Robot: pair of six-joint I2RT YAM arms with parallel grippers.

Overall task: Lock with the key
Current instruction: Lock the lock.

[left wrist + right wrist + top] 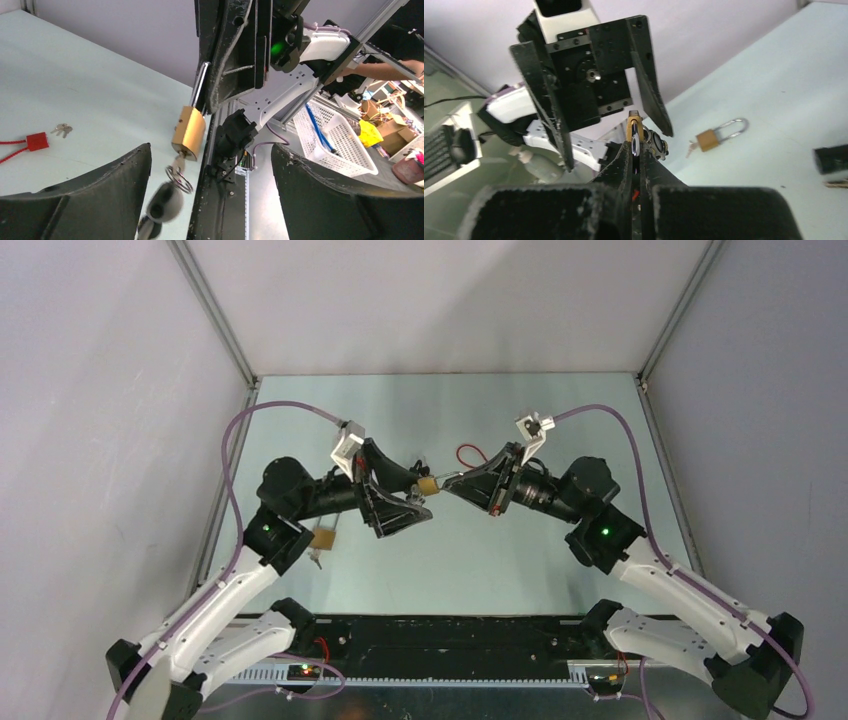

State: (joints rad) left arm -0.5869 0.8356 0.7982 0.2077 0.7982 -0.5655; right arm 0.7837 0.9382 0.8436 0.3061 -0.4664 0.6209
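Observation:
A brass padlock (188, 132) hangs in the air between the two arms. My right gripper (636, 146) is shut on its steel shackle (200, 85). A key (179, 162) sits in the keyhole at the padlock's bottom, and a ring with blurred spare keys (165, 200) dangles below it. My left gripper (210, 200) is open wide, its fingers (100, 190) apart on both sides and touching neither padlock nor key. In the top view the padlock (428, 484) shows between the left gripper (420, 495) and the right gripper (448, 480).
A second brass padlock (323, 538) with a key lies on the table beside the left arm. A red tag on a red cord (37, 141) and small keys (62, 130) lie further back. A dark cylinder (830, 159) lies near the middle of the table. A white basket (335, 140) stands off the table.

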